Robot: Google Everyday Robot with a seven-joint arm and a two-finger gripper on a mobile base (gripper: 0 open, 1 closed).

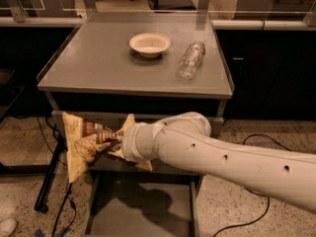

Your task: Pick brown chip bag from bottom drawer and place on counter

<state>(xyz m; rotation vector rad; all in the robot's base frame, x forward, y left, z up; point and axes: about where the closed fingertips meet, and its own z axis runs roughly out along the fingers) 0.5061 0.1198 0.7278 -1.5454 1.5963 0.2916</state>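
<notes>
- Crinkly brown chip bag with tan-yellow edges (81,144) up in the air at the left front of the cabinet, above and left of the open, shallow grey bottom drawer (143,206), roughly level with the upper drawer fronts and below the front rim of the top.
- Pinched at its right side by the two-finger hand (112,138) at the end of the white jointed arm (222,157). Fingertips mostly buried in crumpled foil, so probably closed on a fold rather than across the whole bag.
- Step in hand, judging from this: carrying the bag up to the broad grey metal tabletop (89,63).
- Raise straight up first, high enough for the dangling lower corner to pass over the front rim, and only then move inward. Otherwise likely to catch the bag on the edge and drag it out of the pinch.
- Squeeze firmly and travel smoothly: light, slippery packaging, prone to swinging and sliding.
- Aim for the bare near-left stretch of the tabletop, well apart from the shallow cream bowl (149,44) and from the clear plastic bottle lying on its side (191,59) to the bowl's right.
- Lower until the bag rests on the surface before letting go, then draw back upward rather than sideways, to avoid sweeping it off.
</notes>
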